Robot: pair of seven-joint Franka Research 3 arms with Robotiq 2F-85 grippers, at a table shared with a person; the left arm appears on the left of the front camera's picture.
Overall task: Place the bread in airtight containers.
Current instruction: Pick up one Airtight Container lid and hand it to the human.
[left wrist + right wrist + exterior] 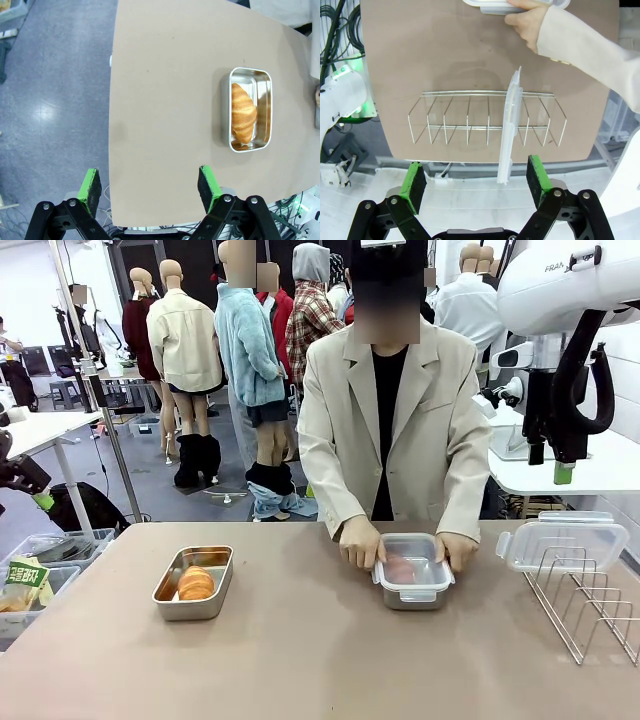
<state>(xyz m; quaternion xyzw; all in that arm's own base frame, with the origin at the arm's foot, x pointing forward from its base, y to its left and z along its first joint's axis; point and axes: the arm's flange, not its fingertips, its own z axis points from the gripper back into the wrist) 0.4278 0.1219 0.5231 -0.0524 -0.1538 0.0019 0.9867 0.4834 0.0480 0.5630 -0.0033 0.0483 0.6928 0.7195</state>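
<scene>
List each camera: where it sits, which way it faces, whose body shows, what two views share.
Front: fixed on the robot's side, facing across the table at the person, whose hands press a lidded container; right pincer hangs upper right.
Left wrist: overhead, looking down on the bread in an open container; open left pincer at bottom.
Right wrist: overhead, looking down on the wire rack holding a spare lid; its open pincer at bottom, a hand at top.
Shared: front and right wrist show rack and lid.
</scene>
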